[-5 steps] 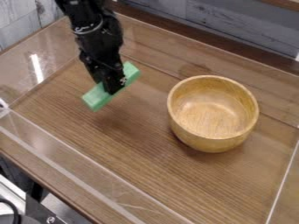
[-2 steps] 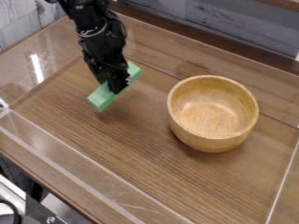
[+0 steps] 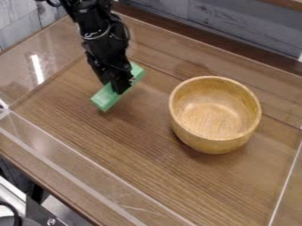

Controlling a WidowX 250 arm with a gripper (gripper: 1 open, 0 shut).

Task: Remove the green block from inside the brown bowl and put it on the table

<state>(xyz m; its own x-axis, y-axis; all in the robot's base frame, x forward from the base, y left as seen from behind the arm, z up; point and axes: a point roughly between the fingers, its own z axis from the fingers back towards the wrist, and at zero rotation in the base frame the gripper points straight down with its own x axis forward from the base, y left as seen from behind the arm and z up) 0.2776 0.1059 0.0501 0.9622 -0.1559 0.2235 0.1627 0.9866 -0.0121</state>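
Observation:
The green block (image 3: pixel 115 93) hangs tilted just above the table (image 3: pixel 106 150), left of the brown bowl (image 3: pixel 215 112). My black gripper (image 3: pixel 117 86) points down from above and is shut on the block's middle. The lower end of the block is close to the wood, and I cannot tell whether it touches. The bowl stands upright at the right with nothing inside it, well apart from the gripper.
Low clear plastic walls (image 3: pixel 71 168) edge the tabletop at the front and left. A grey plank wall (image 3: pixel 224 22) runs behind the table. Bare wood lies between the block and the bowl and in front of both.
The gripper with the green block has sunk slightly and drifted a little to the right, toward the tabletop. The bowl has not moved.

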